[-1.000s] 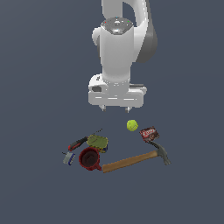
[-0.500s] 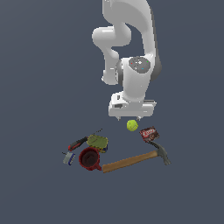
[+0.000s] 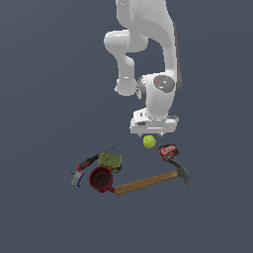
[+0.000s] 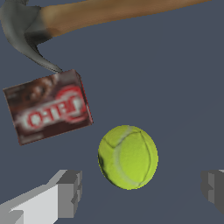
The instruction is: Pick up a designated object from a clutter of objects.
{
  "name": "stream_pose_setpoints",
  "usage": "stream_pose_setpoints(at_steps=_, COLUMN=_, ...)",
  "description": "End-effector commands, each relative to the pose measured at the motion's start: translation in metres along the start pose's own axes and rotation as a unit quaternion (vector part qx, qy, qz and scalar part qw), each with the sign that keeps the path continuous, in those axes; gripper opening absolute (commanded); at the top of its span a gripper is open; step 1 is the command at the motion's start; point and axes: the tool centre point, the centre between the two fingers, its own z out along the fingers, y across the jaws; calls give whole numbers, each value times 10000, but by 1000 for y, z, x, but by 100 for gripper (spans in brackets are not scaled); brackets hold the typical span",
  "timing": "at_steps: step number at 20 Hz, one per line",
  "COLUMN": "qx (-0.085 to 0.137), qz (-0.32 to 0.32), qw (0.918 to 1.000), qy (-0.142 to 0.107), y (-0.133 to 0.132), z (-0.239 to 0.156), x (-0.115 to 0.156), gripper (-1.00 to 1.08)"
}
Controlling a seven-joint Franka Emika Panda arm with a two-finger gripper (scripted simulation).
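Tennis ball (image 3: 149, 142), small, yellow-green and round with faint pale seam lines, sits on the dark grey floor (image 3: 44, 99) just below the white robot arm's gripper (image 3: 150, 134). In the wrist view the ball (image 4: 127, 157) lies between the two grey fingertips (image 4: 70, 193), which stand wide apart on either side of it; neither pad touches it, so the claw is open and holds nothing. It seems to hover a little above the ball, though the exterior view is too small to be sure of the gap.

Just beside the ball, toward the exterior view's right, lies a dark red box (image 3: 168, 150) with a white and red label, apart from the ball. The wooden-handled hammer (image 3: 148, 182) lies beyond it, its grey metal head near the box. Further to the exterior view's left sit a red mug (image 3: 101, 179), a greenish flat can (image 3: 110, 160), a red-handled screwdriver (image 3: 88, 161) and a small blue-grey item (image 3: 77, 178), all well apart from the ball.
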Motion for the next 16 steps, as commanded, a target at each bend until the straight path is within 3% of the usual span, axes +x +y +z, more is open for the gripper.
stream_pose_setpoints(at_steps=1, qx=3, qz=-15, qw=10000, qy=1, y=-3, z=4, x=-2, gripper=100)
stream_pose_setpoints(at_steps=8, qx=2, qz=-14, qw=10000, qy=-3, y=-2, z=10, x=-2, gripper=100)
stream_pose_setpoints(at_steps=16, qx=3, qz=-16, qw=10000, qy=-3, y=-2, z=45, x=-3, gripper=100)
